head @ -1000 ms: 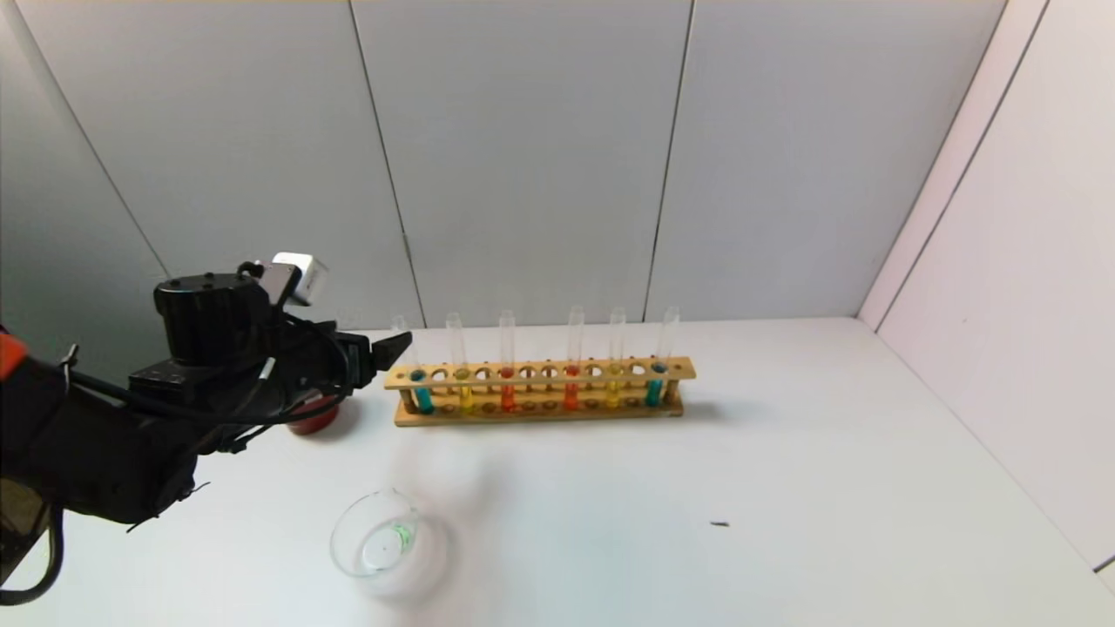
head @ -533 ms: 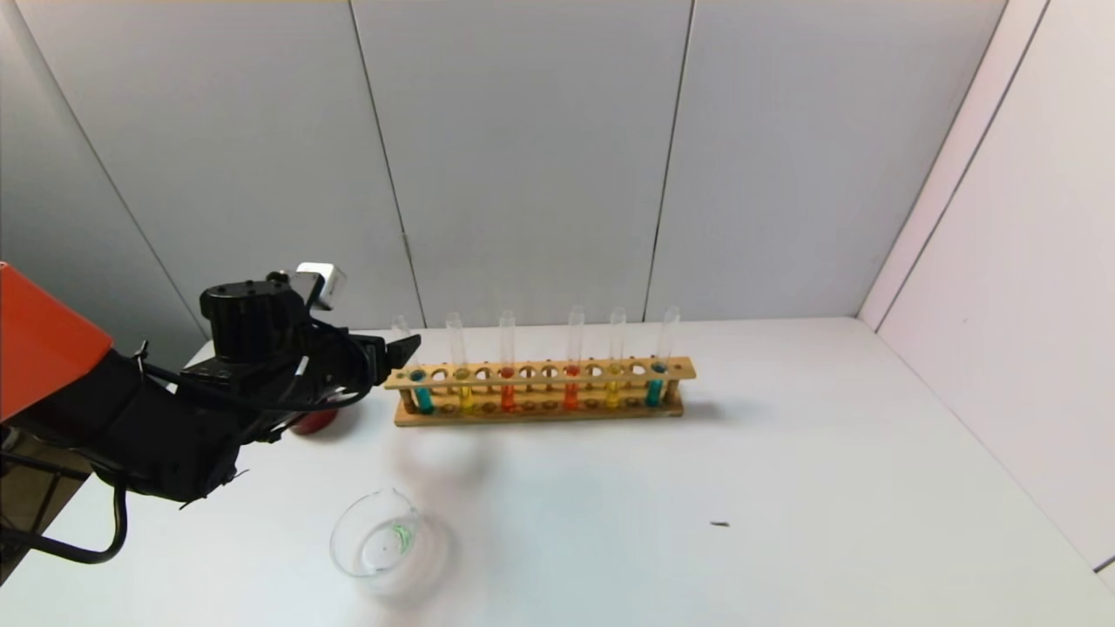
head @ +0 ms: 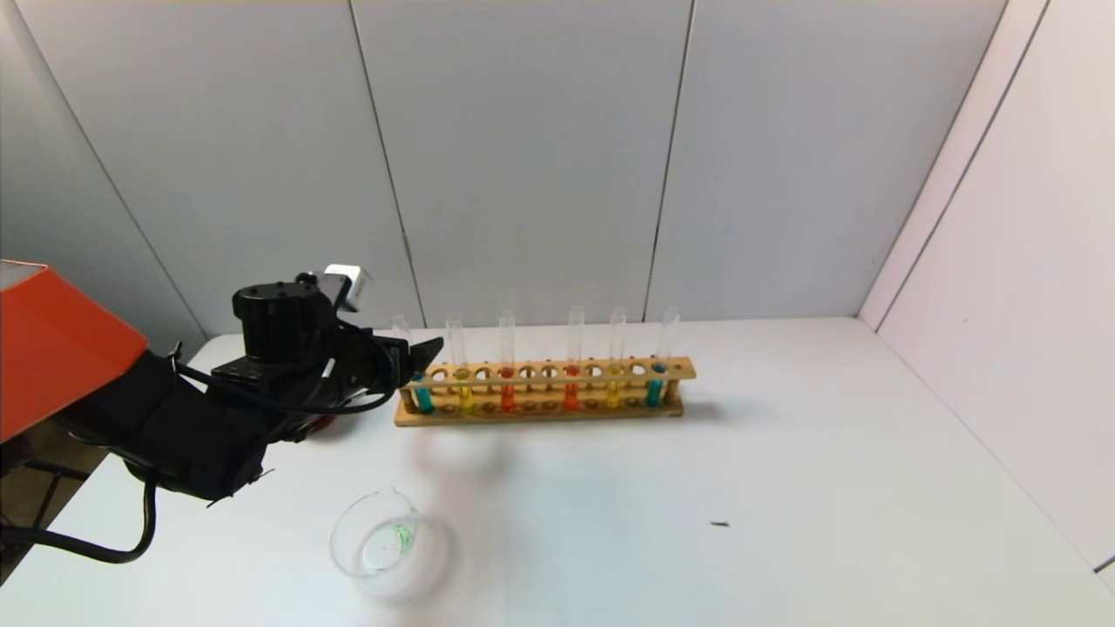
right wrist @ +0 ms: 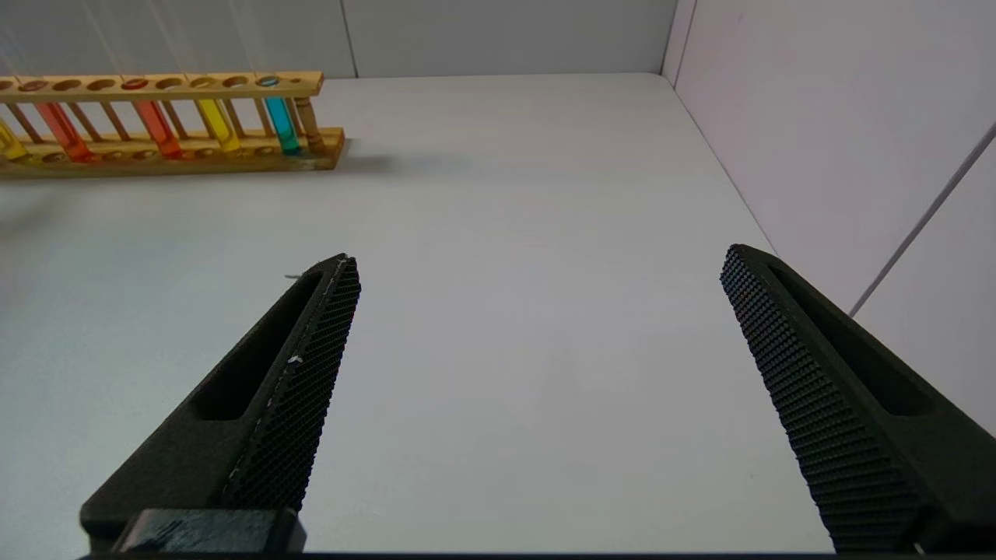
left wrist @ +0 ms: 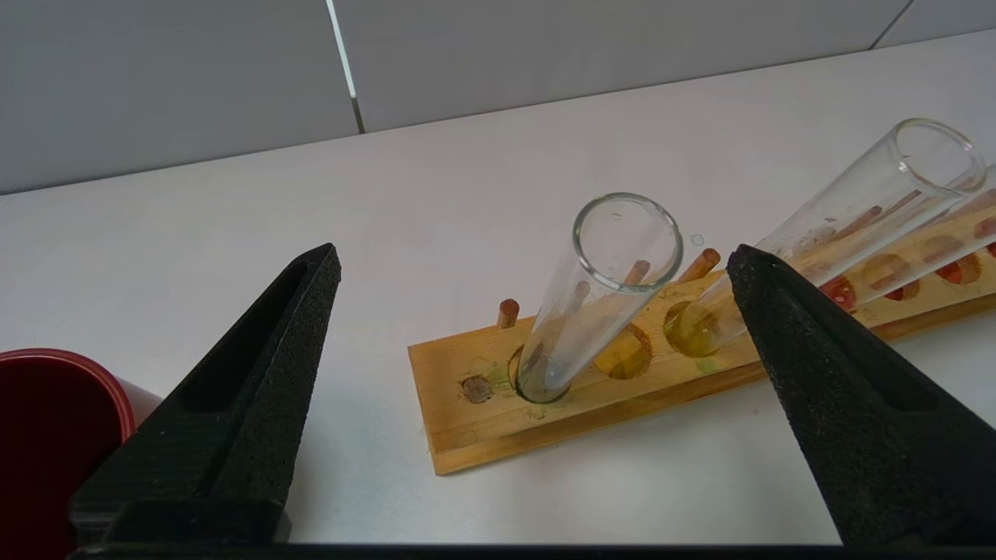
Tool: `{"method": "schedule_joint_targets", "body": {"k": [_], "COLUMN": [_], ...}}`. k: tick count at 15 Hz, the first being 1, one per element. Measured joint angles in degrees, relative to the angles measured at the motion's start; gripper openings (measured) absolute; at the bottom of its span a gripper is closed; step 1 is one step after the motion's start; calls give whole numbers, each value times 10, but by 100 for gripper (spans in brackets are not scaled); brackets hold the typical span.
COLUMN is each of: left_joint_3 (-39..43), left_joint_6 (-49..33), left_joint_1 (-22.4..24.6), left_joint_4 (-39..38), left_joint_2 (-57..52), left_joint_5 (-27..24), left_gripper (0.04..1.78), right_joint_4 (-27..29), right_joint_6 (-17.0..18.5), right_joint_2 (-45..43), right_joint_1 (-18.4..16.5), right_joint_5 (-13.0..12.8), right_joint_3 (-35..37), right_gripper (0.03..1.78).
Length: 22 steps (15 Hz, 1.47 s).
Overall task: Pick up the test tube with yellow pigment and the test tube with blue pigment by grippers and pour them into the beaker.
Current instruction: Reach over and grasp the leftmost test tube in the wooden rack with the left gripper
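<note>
- Head view: shows the left gripper [head: 420, 357] now level with the left end of the wooden rack [head: 540, 370], its fingertip overlapping the first tubes. Was clearly further back and left one second ago, so has advanced toward the rack. Nothing carried.
- Finds the nearer yellow tube [head: 466, 397] upright in the rack, second from the left end, and a blue tube [head: 653, 392] upright at each end. Nothing lifted yet. Places the beaker [head: 375, 544] near the front edge of the table [head: 784, 488], well apart from the rack, with only a faint green trace inside.
- Left wrist view: shows the left gripper [left wrist: 533, 249] spread wide, with a greenish tube [left wrist: 599, 303] in the gap, not touched. Puts the yellow tube [left wrist: 856, 206] just behind one fingertip, and a red cup [left wrist: 47, 435] off to the side. Means, probably, that the reach is almost done and already about centred on the tube in the gap, the blue one at the rack's left end.
- Right wrist view: shows the right gripper [right wrist: 537, 260] wide apart and empty above bare table, idle, with a blue tube [right wrist: 280, 124] far off in the rack.
</note>
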Motion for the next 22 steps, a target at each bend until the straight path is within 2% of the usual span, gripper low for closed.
{"method": "schedule_joint_targets", "body": {"k": [4,6,8,12,14,15,22], "left_joint_3": [-4,-8,-9,-10,-10,-9,-2], "left_joint_6": [-1,-1,0,0,0,1,1], "left_joint_1": [0,0,0,0,-1,-1,-1], "left_joint_4": [-5,-28,-38,-39,-39,-39,-33], "left_joint_2": [10,17,23,30,32,32,19], "left_joint_5": [8,8,9,9,8,8,15], "left_gripper": [173,160,138,65,38,32,32], "right_joint_4": [0,0,0,0,0,0,0], "right_joint_6": [0,0,0,0,0,0,0], "right_joint_2": [0,0,0,0,0,0,0], "right_joint_1": [0,0,0,0,0,0,0], "right_joint_5": [0,0,0,0,0,0,0], "right_joint_3": [0,0,0,0,0,0,0], "right_gripper": [170,170,170,170,170,170,170]}}
